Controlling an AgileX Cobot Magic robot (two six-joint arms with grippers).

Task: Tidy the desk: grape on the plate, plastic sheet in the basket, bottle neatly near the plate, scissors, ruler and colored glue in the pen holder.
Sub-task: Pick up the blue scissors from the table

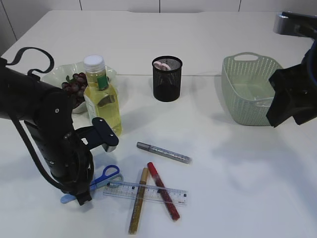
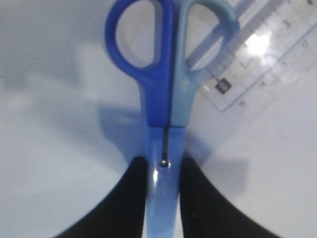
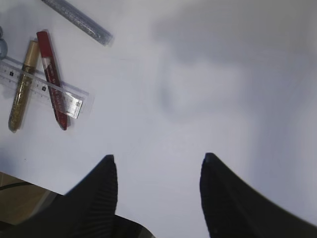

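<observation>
Scissors [image 2: 166, 99] fill the left wrist view, blue and light blue, lying flat on the white surface [image 1: 237, 188]. Two black fingers [image 2: 131, 203] of the left claw [image 2: 163, 198] sit on each side of the blades, right against them, but I cannot tell if they squeeze yet. One handle ring lies under the end of the clear ruler [image 2: 267, 54].

From the outside, the big black left arm hides most of the scissors (only the rings and a tip peek out). I count one ruler, three glue pens, one bottle, one plate, one pen holder and one basket. A gold glue pen [image 1: 138, 201] and a red glue pen [image 1: 163, 191] lie across the ruler. A silver glue pen [image 1: 163, 152] lies apart from them.

Grapes [image 1: 75, 84] sit on the plate [image 1: 57, 74], behind the bottle [image 1: 102, 96]. Something pink pokes out of the black pen holder [image 1: 167, 79]. The green basket [image 1: 247, 89] stands at the right, partly blocked by the right arm.

The right claw [image 3: 158, 188] hangs over bare surface, fingers wide apart, holding nothing.
</observation>
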